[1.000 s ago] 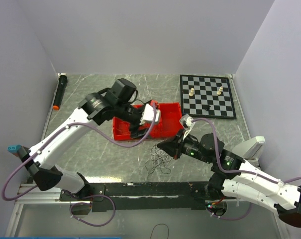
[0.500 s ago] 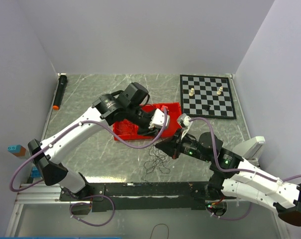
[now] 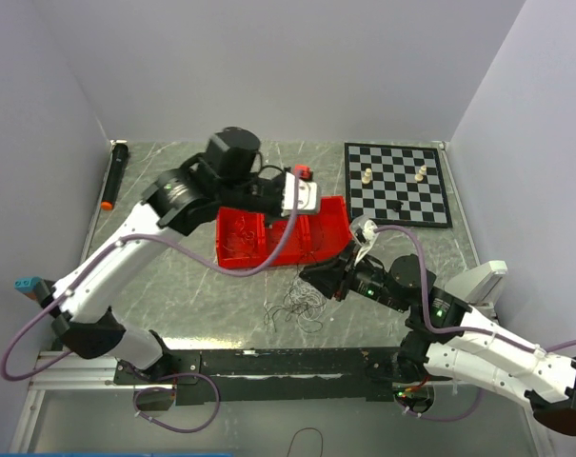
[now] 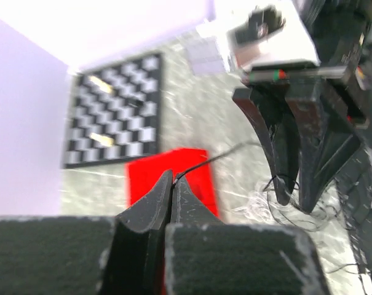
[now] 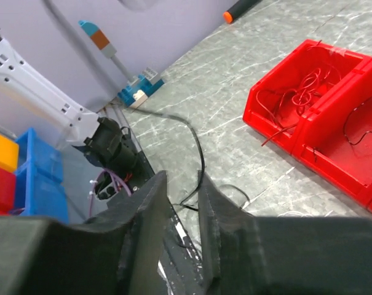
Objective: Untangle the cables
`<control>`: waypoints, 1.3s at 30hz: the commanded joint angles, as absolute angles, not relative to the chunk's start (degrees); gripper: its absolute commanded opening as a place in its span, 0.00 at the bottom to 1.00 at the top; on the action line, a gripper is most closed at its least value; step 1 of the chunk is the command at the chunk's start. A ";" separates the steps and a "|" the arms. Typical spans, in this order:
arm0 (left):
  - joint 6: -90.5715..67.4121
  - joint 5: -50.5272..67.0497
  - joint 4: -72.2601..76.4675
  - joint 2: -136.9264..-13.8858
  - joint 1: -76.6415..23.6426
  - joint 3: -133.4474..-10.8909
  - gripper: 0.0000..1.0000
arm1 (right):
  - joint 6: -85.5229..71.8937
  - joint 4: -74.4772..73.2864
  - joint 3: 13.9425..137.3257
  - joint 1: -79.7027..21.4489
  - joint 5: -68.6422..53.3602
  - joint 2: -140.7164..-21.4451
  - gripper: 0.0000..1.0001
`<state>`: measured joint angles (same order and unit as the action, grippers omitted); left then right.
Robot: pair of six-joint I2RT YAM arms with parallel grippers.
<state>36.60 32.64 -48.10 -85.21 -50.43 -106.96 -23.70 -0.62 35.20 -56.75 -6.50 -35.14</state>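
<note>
Left wrist: the left gripper (image 4: 171, 185) is clamped on one black cable (image 4: 219, 157), which stretches toward the right gripper (image 4: 294, 198). That gripper hangs over a tangle (image 4: 321, 215) of cables on the table (image 4: 192, 117).

Right wrist: the right gripper's fingers stand slightly apart, with a thin black strand (image 5: 198, 153) in the gap. One red bin (image 5: 269, 126) holds red cables (image 5: 299, 86) in one compartment and a black wire (image 5: 364, 117) in the next.

Top: the tangle lies just nearside of the right gripper. One chessboard (image 3: 402, 162) carries two pale pieces (image 3: 366, 176) and one dark piece (image 3: 394, 205).
</note>
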 commanded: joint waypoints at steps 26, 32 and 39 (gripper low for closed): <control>30.50 18.72 -23.47 -72.86 -51.59 -115.32 0.01 | -27.16 3.51 28.39 -57.22 -2.99 -32.34 0.82; 31.02 18.54 -23.11 -72.77 -51.68 -113.99 0.01 | -27.51 11.67 29.27 -57.22 -6.58 -34.62 0.86; 33.13 17.93 -23.64 -73.30 -52.38 -113.64 0.01 | -27.77 21.61 29.53 -57.57 -16.51 -40.60 0.91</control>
